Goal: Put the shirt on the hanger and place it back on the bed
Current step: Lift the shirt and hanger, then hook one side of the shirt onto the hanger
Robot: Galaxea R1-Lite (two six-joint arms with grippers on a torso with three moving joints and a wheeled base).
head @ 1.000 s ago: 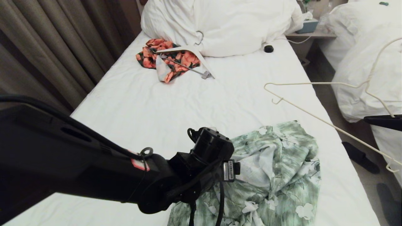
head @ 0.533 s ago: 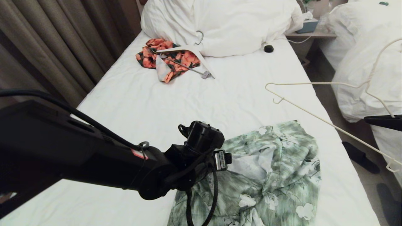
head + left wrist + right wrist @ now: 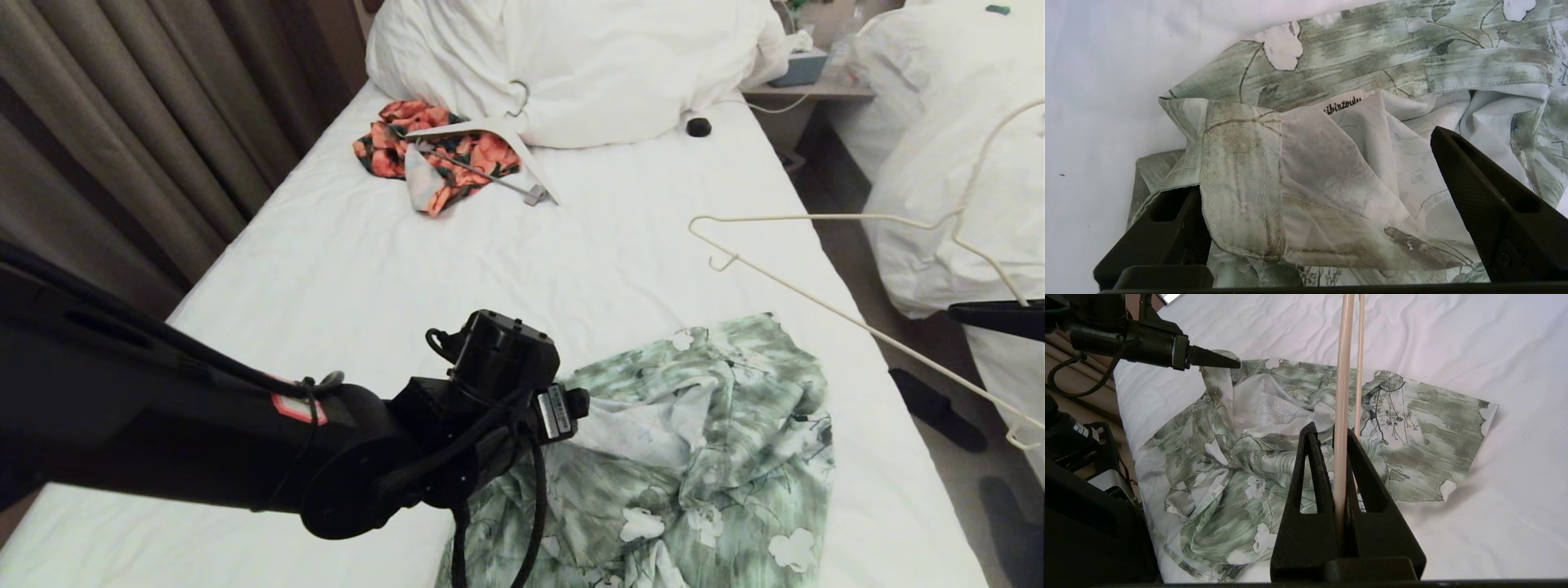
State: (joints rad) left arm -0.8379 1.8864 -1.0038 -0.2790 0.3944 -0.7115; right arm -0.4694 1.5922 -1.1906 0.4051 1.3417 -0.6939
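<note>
The green-and-white flowered shirt (image 3: 718, 457) lies crumpled on the near part of the bed (image 3: 392, 269). My left gripper (image 3: 1314, 171) stands open at the shirt's (image 3: 1355, 61) collar. Collar fabric is draped over one finger and lies loose between both, and the head view hides the fingers behind the wrist. From the right wrist view, one left fingertip (image 3: 1220, 362) touches the shirt's (image 3: 1274, 457) far left corner. My right gripper (image 3: 1331, 433) is shut on a rod of the thin cream hanger (image 3: 1345, 355). It holds the hanger (image 3: 816, 217) in the air beyond the bed's right edge, where the gripper (image 3: 963, 310) shows.
An orange-and-black garment (image 3: 408, 151) with a thick white hanger (image 3: 490, 126) lies by the pillows (image 3: 588, 57). A small black object (image 3: 698, 126) sits near them. Curtains (image 3: 122, 122) hang at the left. A second bed (image 3: 939, 163) stands right, with dark slippers (image 3: 935, 408) on the floor between.
My left arm has drawn back to the left along the shirt's far edge, and the collar fabric has spread out that way. The right arm and hanger have stayed still.
</note>
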